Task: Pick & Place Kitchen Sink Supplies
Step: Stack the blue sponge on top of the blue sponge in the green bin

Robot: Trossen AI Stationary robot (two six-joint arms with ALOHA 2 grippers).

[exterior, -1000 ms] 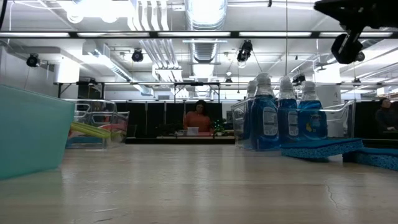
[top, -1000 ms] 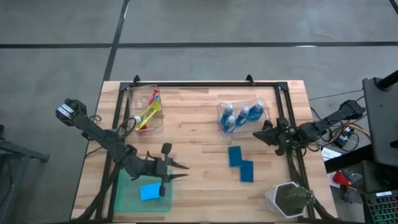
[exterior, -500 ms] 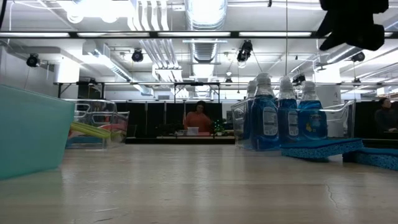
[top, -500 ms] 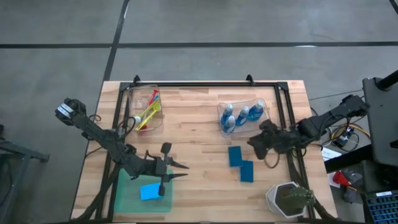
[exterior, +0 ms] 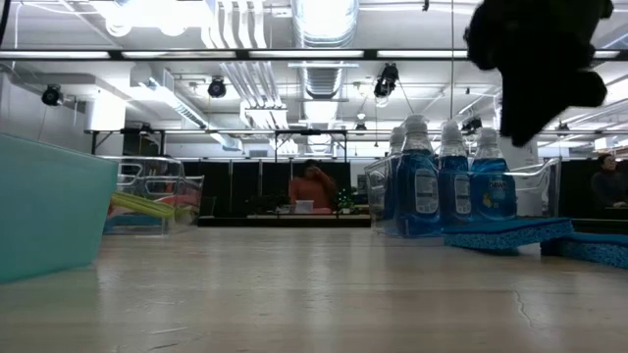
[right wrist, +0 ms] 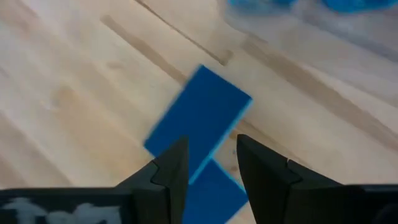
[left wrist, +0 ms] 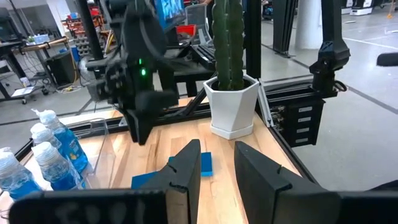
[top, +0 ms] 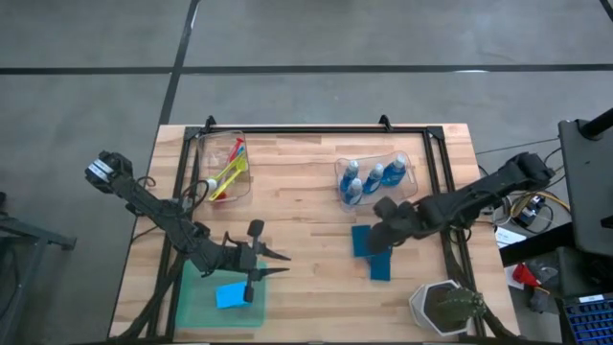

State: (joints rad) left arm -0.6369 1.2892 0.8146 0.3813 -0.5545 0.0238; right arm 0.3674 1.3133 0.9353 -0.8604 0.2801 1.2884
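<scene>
right tool [top: 375,233], fingers apart and empty, above two sponges [top: 362,240] lying overlapped on the tabletop [top: 297,220]. likely light, soft, compressible: pinch across the short edges. left tool [top: 278,264], fingers apart, waits over the tray [top: 192,297].

- Four blue bottles [top: 373,178] stand in view, pale caps up, all inside one clear bin [top: 419,169].
- A second clear bin [top: 209,153] makes two bins in all; it holds the thin brushes [top: 228,172], overlapping too much to count, with yellow-green and pink showing.
- Three flat sponges show: a lighter blue one [top: 229,296] in the single green tray [top: 192,297], and two darker blue ones [top: 379,266] touching each other on the counter [top: 297,211].
- One white faceted pot [top: 427,305], one plant in it.
- Two arms, one end effector each.
</scene>
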